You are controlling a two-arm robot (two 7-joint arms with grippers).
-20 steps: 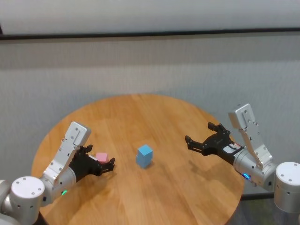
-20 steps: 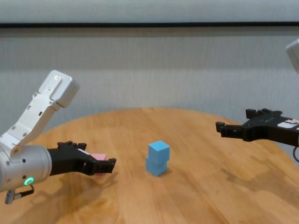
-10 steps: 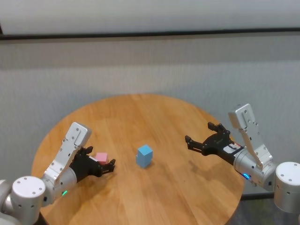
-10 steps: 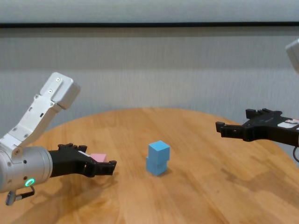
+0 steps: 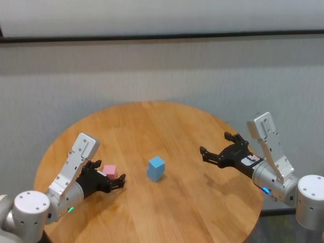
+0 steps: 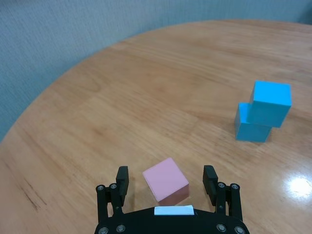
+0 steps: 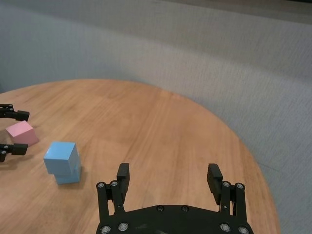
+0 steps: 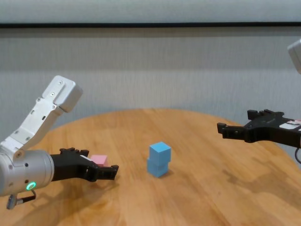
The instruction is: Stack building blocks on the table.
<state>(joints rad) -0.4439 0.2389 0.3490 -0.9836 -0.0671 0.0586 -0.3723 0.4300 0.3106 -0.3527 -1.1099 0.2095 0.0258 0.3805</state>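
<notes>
Nearest the camera in the head view, lower left of the frame, the left hand [image 5: 110, 180] is down low over the counter [image 5: 192, 212] with its fingers spread wide on either side of the pink block [image 5: 110, 170]. The left wrist view shows it best: the pink block [image 6: 165, 180] sits on the wood right between the two fingertips [image 6: 210, 174], turned a bit so a corner points toward the hand, with a gap on each side, so nothing is gripped.

A little further in, near the middle of the frame, are the two blue blocks, already stacked. The top blue block [image 5: 156, 163] sits on the bottom blue block [image 5: 154, 174], twisted and shifted a bit so the edges don't line up. In the chest view the top blue block [image 8: 160, 153] clearly overhangs the bottom blue block [image 8: 155, 167]. The stack stands well apart from the pink one, off to its right.

On the right side of the frame, the right hand [image 5: 219, 147] hangs above the counter with its fingers wide apart, holding nothing, pointing toward the stack but well away from it.

At the back, upper part of the frame, there's a grey wall [image 5: 162, 76] behind the round counter.
</notes>
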